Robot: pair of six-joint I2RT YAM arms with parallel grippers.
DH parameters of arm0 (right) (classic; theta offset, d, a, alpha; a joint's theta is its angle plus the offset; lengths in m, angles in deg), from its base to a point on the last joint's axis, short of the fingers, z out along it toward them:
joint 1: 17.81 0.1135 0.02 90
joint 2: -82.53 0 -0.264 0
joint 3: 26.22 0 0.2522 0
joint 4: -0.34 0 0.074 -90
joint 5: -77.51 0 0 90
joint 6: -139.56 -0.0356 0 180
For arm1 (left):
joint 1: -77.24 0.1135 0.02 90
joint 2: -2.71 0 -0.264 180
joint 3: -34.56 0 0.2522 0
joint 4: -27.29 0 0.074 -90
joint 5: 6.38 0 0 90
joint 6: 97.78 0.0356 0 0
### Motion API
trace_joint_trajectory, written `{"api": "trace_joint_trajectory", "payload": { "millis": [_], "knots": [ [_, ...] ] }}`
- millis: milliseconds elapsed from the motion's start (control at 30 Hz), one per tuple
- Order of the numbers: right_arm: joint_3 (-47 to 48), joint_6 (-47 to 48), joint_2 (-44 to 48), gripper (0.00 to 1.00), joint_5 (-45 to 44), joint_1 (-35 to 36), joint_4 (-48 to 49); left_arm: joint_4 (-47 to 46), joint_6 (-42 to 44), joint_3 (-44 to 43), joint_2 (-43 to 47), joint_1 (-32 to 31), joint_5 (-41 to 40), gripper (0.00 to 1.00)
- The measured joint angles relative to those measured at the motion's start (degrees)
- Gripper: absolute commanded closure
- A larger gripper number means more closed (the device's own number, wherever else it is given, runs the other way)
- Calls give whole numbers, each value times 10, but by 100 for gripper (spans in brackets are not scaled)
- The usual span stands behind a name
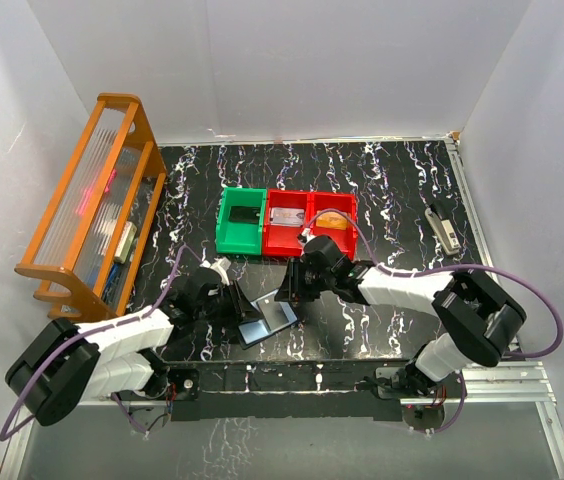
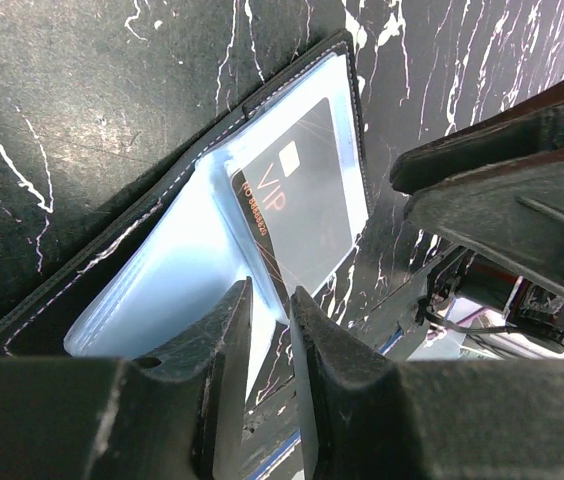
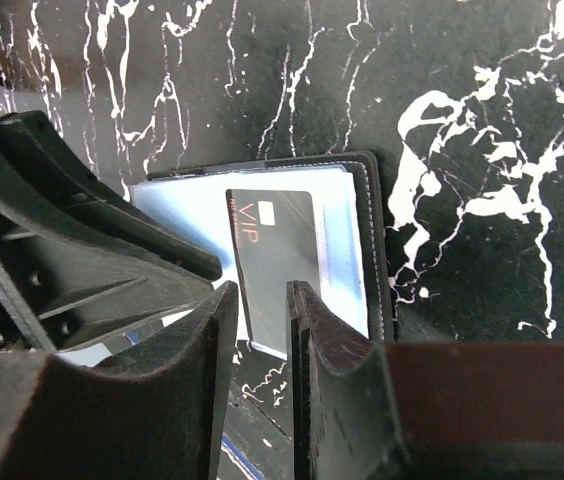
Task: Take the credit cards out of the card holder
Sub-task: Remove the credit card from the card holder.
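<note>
The card holder (image 1: 267, 320) lies open on the black marbled table between my two grippers, its light-blue panels up. In the left wrist view the card holder (image 2: 152, 280) holds a black card (image 2: 302, 200) marked VIP, lying askew in the far panel. In the right wrist view the black card (image 3: 272, 250) lies within the card holder (image 3: 347, 230). My left gripper (image 1: 240, 305) (image 2: 271, 305) stands over the holder's near edge, jaws a narrow gap apart, nothing clamped. My right gripper (image 1: 292, 290) (image 3: 262, 300) hovers over the card's near end, jaws narrowly apart.
A green bin (image 1: 240, 240) and two red bins (image 1: 287, 240) (image 1: 332, 235) stand in a row behind the holder, each with a flat item inside. An orange rack (image 1: 92, 200) stands at the left. A small grey object (image 1: 445, 230) lies at the right.
</note>
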Motion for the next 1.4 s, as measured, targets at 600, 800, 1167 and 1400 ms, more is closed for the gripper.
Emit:
{"api": "trace_joint_trajectory", "payload": {
  "millis": [600, 800, 1167, 1400],
  "knots": [
    [-29, -11, -53, 82, 62, 1, 55, -24, -10, 0, -34, 0, 4, 74],
    [-43, -24, -52, 85, 66, 0, 80, -57, -28, 16, -40, 0, 4, 75],
    [-76, -54, -41, 86, 64, 0, 122, -74, -38, 16, -65, 5, 10, 100],
    [-79, -62, -15, 83, 15, 12, 90, -13, 21, -28, -69, 5, 12, 100]
  ]
}}
